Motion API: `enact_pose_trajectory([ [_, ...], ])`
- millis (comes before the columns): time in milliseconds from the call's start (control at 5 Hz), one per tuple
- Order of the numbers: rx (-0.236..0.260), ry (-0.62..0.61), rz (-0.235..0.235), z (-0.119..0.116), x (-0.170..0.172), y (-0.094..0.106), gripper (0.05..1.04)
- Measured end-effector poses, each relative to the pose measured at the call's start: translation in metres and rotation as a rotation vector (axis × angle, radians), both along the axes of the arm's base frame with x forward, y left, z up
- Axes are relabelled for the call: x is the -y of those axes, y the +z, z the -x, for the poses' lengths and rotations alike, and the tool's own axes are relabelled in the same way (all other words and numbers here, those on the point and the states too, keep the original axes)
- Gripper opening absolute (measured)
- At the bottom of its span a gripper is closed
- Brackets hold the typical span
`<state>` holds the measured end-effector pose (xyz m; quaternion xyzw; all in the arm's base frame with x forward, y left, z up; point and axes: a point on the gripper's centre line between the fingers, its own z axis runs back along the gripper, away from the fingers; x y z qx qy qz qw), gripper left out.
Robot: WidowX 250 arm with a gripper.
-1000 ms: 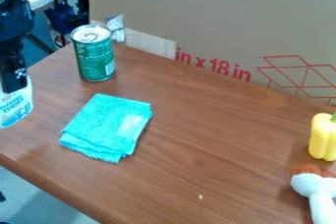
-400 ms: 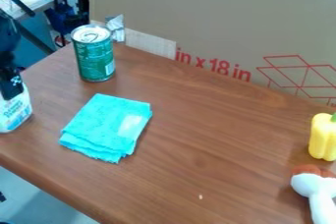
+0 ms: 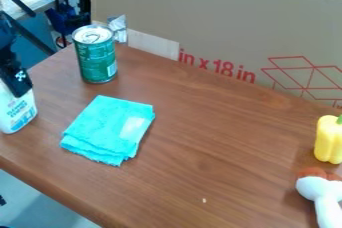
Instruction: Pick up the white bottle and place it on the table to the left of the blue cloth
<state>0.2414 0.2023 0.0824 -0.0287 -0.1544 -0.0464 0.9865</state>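
The gripper [image 3: 19,83] is at the left edge of the frame, right at the top of the white bottle [image 3: 18,112]; we cannot tell whether it is clamped on it or loose. We see no gap between them, so we judge the bottle's handling unfinished. The folded cloth [image 3: 109,129] lies at centre left, apart from both, below the green can [image 3: 97,58].

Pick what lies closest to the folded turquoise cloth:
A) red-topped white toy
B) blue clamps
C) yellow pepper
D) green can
D: the green can stands just behind the cloth, while the pepper and white toy are at the far right and the clamps are off the table.
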Motion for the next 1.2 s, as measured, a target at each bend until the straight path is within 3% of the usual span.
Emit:
enact_pose_trajectory([
  [200, 0.006, 0.057, 0.034, 0.007, 0.004, 0.010, 1.010],
  [400, -0.014, 0.064, 0.016, 0.008, 0.006, 0.038, 1.006],
  [600, -0.048, 0.012, -0.047, 0.000, 0.010, 0.062, 1.005],
  [800, -0.106, -0.094, -0.070, -0.016, 0.031, 0.088, 1.005],
  [1000, -0.224, -0.303, -0.061, -0.057, 0.079, 0.078, 1.005],
  [1200, -0.266, -0.522, -0.061, -0.085, 0.138, 0.052, 1.005],
])
